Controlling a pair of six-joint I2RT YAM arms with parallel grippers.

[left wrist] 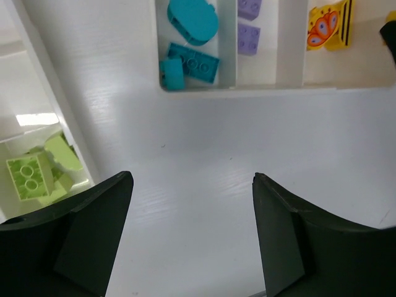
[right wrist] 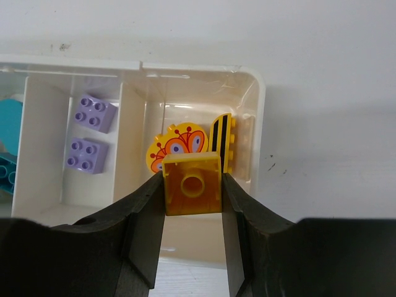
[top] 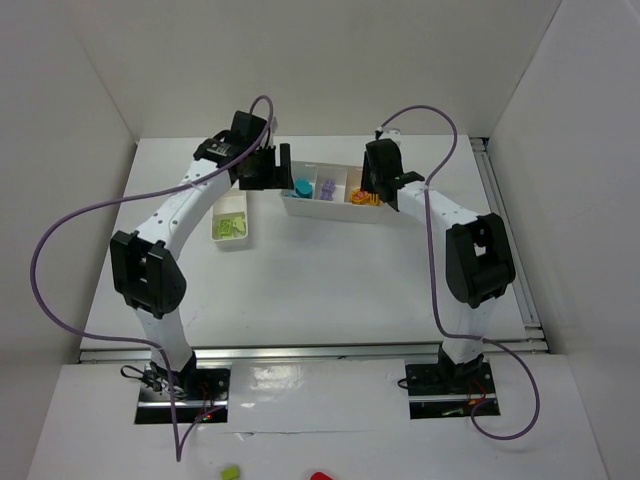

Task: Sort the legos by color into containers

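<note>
The long three-compartment tray (top: 335, 209) holds teal bricks (left wrist: 190, 43), two purple bricks (right wrist: 91, 133) and a yellow-orange rounded piece (right wrist: 179, 142) beside a striped yellow brick (right wrist: 223, 139). My right gripper (right wrist: 193, 185) is shut on a yellow brick (right wrist: 193, 184), its hollow underside facing the camera, above the tray's right compartment (right wrist: 247, 99). My left gripper (left wrist: 192, 185) is open and empty over bare table just in front of the tray's teal end. The small narrow tray (top: 232, 222) holds lime green bricks (left wrist: 37, 173).
White walls enclose the table on three sides. Purple cables loop from both arms. A metal rail (top: 505, 230) runs along the table's right edge. A lime piece (top: 231, 471) and a red piece (top: 320, 477) lie off the table by the near edge.
</note>
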